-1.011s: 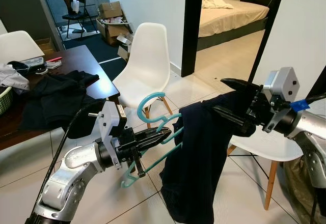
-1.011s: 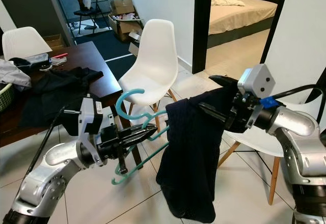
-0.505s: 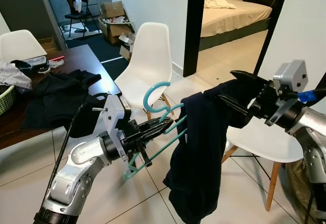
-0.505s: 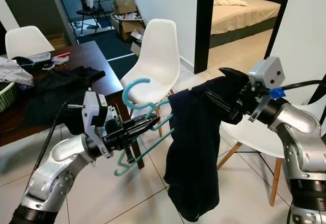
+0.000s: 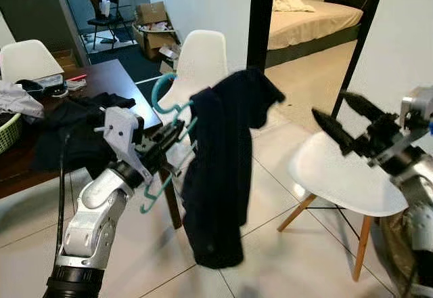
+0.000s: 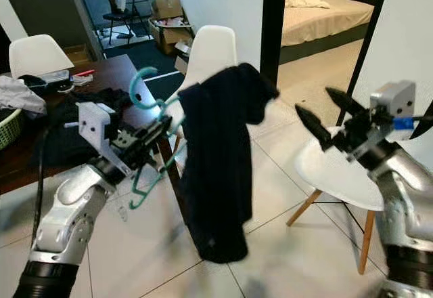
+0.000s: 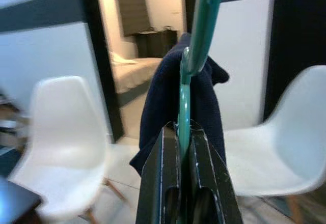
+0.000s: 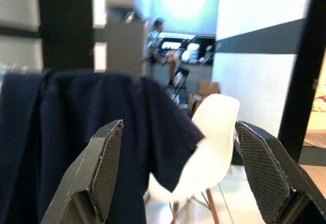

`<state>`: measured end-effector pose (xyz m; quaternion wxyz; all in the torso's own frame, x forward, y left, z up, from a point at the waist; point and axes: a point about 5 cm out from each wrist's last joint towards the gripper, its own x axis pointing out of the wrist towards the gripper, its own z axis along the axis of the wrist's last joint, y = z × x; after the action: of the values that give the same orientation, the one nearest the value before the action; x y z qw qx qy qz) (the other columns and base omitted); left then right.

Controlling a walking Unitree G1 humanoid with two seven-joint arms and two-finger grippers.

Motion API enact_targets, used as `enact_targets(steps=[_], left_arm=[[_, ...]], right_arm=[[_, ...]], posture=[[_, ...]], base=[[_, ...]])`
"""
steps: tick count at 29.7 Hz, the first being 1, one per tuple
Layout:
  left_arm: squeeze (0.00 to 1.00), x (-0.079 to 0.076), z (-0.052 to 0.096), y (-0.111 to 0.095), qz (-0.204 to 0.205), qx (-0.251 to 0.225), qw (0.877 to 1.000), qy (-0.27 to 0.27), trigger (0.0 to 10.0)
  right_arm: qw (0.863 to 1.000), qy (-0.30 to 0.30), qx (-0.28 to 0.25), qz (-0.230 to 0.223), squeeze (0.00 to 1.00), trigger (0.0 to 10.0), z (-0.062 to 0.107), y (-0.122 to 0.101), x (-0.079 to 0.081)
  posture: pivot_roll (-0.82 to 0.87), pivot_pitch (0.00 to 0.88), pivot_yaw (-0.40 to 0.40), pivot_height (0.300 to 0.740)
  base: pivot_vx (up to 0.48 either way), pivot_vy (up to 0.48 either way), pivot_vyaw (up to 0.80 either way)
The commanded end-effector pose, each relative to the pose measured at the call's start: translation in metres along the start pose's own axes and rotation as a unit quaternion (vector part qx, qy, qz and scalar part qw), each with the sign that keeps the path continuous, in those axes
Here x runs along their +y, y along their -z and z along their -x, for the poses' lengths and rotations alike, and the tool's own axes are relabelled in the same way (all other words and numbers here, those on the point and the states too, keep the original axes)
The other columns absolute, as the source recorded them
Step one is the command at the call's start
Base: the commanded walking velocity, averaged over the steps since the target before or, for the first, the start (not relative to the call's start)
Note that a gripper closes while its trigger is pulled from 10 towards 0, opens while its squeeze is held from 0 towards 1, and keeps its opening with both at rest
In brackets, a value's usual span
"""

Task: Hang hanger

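A teal plastic hanger point(image 5: 157, 88) is held in my left gripper point(image 5: 177, 130), which is shut on its upper part, just below the hook. In the left wrist view the hanger point(image 7: 184, 107) runs straight up from between the fingers point(image 7: 163, 158). A dark navy garment point(image 5: 220, 169) is draped over one end of the hanger and hangs down to knee height above the floor. My right gripper point(image 5: 329, 105) is open and holds nothing. It floats over a white chair seat to the right of the garment, well apart from it. The right wrist view looks between its fingers point(image 8: 102, 168) at the garment point(image 8: 76, 132).
One white chair point(image 5: 203, 61) stands just behind the garment and another point(image 5: 338, 176) is under my right arm. A dark wooden table point(image 5: 115, 81) with dark clothes point(image 5: 74, 129) and a green basket point(image 5: 7, 132) is on the left. Behind lie a bedroom doorway point(image 5: 260, 27) and cardboard boxes point(image 5: 149, 20).
My right gripper has let go of the garment and drawn back to the right. The left arm has swung the hanger and garment up and to the left, so the garment hangs from the hanger alone.
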<state>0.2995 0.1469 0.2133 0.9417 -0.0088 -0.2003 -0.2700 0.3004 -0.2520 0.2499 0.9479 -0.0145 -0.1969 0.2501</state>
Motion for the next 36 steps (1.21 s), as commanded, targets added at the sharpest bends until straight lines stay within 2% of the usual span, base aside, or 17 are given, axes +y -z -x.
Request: enact_targets(steps=[1, 2, 3, 5, 7, 9, 11, 14, 21, 30, 36], left_arm=[[0.0, 0.006, -0.005, -0.017, -0.036, -0.042, 0.998, -0.028, 10.0], [0.0, 0.009, -0.009, -0.023, -0.049, -0.048, 0.997, -0.047, 10.0], [0.0, 0.009, -0.009, -0.023, -0.049, -0.048, 0.997, -0.047, 10.0], [0.0, 0.017, -0.015, -0.033, -0.082, -0.052, 0.991, -0.09, 10.0], [0.0, 0.019, -0.017, -0.034, -0.089, -0.053, 0.99, -0.1, 10.0], [0.0, 0.026, -0.017, -0.037, -0.125, -0.04, 0.984, -0.119, 10.0], [0.0, 0.031, -0.014, -0.034, -0.126, -0.033, 0.982, -0.137, 10.0], [0.0, 0.032, -0.011, -0.029, -0.117, -0.028, 0.982, -0.144, 10.0], [0.0, 0.027, -0.014, -0.026, -0.122, -0.025, 0.982, -0.144, 10.0], [0.0, 0.028, -0.019, -0.032, -0.135, -0.036, 0.98, -0.142, 10.0], [0.0, 0.037, -0.019, -0.039, -0.146, -0.044, 0.976, -0.155, 10.0]], right_arm=[[0.999, 0.014, 0.004, -0.037, 0.0, 10.0, -0.008, 0.012, 0.007], [0.998, 0.018, 0.009, -0.052, 0.0, 10.0, -0.015, 0.02, 0.015], [0.998, 0.018, 0.009, -0.052, 0.0, 10.0, -0.015, 0.02, 0.015], [0.996, 0.026, 0.02, -0.082, 0.0, 10.0, -0.027, 0.036, 0.033], [0.996, 0.027, 0.023, -0.087, 0.0, 10.0, -0.03, 0.039, 0.037], [0.992, 0.029, 0.015, -0.121, 0.0, 10.0, -0.04, 0.046, 0.052], [0.99, 0.03, 0.022, -0.139, 0.0, 10.0, -0.048, 0.052, 0.065], [0.989, 0.03, 0.03, -0.141, 0.0, 10.0, -0.052, 0.056, 0.072], [0.989, 0.041, 0.023, -0.141, 0.0, 10.0, -0.054, 0.055, 0.072], [0.987, 0.055, 0.006, -0.15, 0.0, 10.0, -0.053, 0.05, 0.068], [0.989, 0.025, 0.015, -0.148, 0.0, 10.0, -0.055, 0.053, 0.079]], posture=[[-0.01, 0.0, 0.034, 0.74], [0.0, 0.0, 0.031, 0.74], [0.0, 0.0, 0.031, 0.74], [0.0, 0.0, 0.03, 0.74], [0.0, 0.0, 0.03, 0.74], [0.01, 0.0, 0.028, 0.74], [0.01, 0.0, 0.03, 0.74], [0.01, 0.0, 0.03, 0.74], [0.01, 0.0, 0.03, 0.74], [0.01, 0.0, 0.035, 0.74], [0.01, 0.0, 0.034, 0.74]], base=[[0.0, 0.0, 0.0], [0.0, 0.0, 0.0], [0.0, 0.0, 0.0], [0.0, 0.0, 0.0], [0.0, 0.0, 0.0], [0.0, 0.0, 0.0], [0.0, 0.0, 0.0], [0.0, 0.0, 0.53], [0.0, 0.0, 0.68], [0.171, 0.0, 0.0], [0.286, 0.0, 0.0]])
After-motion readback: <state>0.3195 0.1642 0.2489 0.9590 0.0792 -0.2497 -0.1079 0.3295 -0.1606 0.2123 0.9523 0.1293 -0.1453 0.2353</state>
